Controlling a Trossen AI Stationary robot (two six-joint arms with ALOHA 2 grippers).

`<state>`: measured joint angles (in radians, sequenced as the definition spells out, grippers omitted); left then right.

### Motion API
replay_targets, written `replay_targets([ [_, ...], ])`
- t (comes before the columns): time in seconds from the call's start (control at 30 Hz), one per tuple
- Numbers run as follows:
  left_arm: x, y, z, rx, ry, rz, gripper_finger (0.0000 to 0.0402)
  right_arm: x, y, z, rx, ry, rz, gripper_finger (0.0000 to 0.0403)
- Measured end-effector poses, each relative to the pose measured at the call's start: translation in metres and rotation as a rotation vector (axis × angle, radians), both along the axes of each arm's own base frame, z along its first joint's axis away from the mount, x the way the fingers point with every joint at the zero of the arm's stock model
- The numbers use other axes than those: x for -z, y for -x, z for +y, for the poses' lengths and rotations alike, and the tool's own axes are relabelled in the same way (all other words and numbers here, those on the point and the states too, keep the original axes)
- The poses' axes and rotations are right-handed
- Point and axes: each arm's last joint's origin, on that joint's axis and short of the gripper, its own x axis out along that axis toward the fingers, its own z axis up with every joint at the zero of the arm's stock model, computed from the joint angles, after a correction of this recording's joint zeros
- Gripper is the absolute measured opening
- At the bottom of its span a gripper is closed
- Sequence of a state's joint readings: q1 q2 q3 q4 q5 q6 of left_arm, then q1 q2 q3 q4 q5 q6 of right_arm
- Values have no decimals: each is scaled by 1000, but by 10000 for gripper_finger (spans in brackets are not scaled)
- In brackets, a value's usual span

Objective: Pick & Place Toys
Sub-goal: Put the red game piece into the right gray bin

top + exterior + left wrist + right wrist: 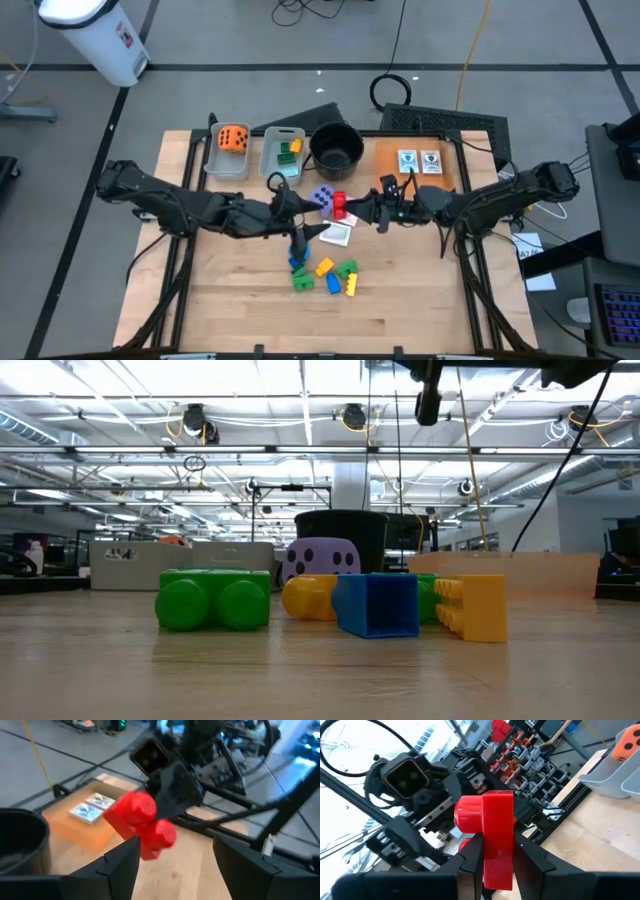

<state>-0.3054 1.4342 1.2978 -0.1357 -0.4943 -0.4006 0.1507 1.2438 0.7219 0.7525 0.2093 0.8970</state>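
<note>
While an orange die (233,139) and green block (289,152) sit in bins (283,170) at the bench's far edge, the right gripper (378,212) pinches a red block (338,205) mid-bench before the spread left gripper (305,208), a pile (325,275) remaining.

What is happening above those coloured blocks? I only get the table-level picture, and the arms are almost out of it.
Observer: The right arm's fingers are shut on a red block, held above the table.
Operator: And the other arm?
Observer: The left arm's fingers stand open, pointing at that red block from close by.
Operator: Are there toys I can't see?
Observer: Yes, an orange die lies in a grey bin at the back of the table.
</note>
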Motion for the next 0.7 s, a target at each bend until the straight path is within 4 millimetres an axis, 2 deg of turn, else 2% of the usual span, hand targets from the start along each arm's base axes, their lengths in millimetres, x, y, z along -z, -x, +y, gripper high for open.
replay_targets([
  [0.13, 0, -1, 2, -77, 23, -12, 257, 0, 0, -5, 41, -4, 1, 70],
  [0.33, 17, -16, -2, -97, 6, 26, 257, 0, -1, -16, 101, -7, 2, 72],
  [0.53, 33, -29, -2, -107, -8, 61, 257, 0, -2, -20, 51, -1, -3, 70],
  [0.7, 34, -31, 7, -132, -6, 65, 257, 0, -2, -20, 26, 4, -4, 71],
])
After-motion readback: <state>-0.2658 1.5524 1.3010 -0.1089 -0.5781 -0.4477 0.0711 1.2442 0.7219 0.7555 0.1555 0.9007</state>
